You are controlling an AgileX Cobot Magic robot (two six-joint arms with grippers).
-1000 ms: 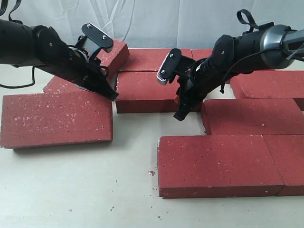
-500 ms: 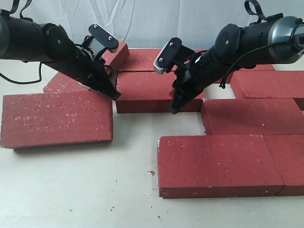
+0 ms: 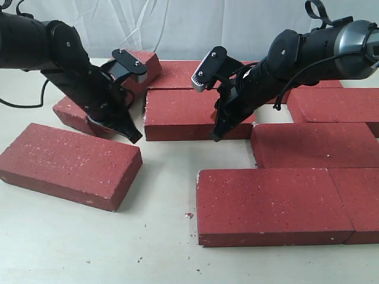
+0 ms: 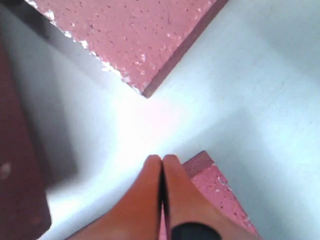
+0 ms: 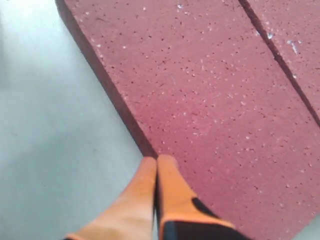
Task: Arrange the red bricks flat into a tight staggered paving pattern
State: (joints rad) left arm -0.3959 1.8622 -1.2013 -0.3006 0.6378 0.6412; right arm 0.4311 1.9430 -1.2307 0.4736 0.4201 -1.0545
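Observation:
Several red bricks lie flat on the pale table. One loose brick (image 3: 68, 165) sits skewed at the front left. My left gripper (image 3: 135, 137) is shut and empty, its tip at that brick's far right corner (image 4: 215, 185). The middle brick (image 3: 180, 112) shows its near corner (image 4: 135, 35) just beyond the left gripper (image 4: 161, 160). My right gripper (image 3: 216, 137) is shut and empty too, its tip (image 5: 157, 161) at the front edge of the middle brick (image 5: 210, 100), near its right end. Two bricks (image 3: 272, 204) lie side by side at the front right.
More bricks fill the right side (image 3: 314, 145) and the back row (image 3: 183, 74). One brick (image 3: 145, 62) leans raised at the back left over another (image 3: 71, 109). A white cloth hangs behind. Small crumbs (image 3: 188, 215) dot the bare table at the front.
The front-left brick has turned from square to skewed, its right end swinging toward the front. My left gripper dropped lower and nearer. The right gripper shifted slightly left, then stopped.

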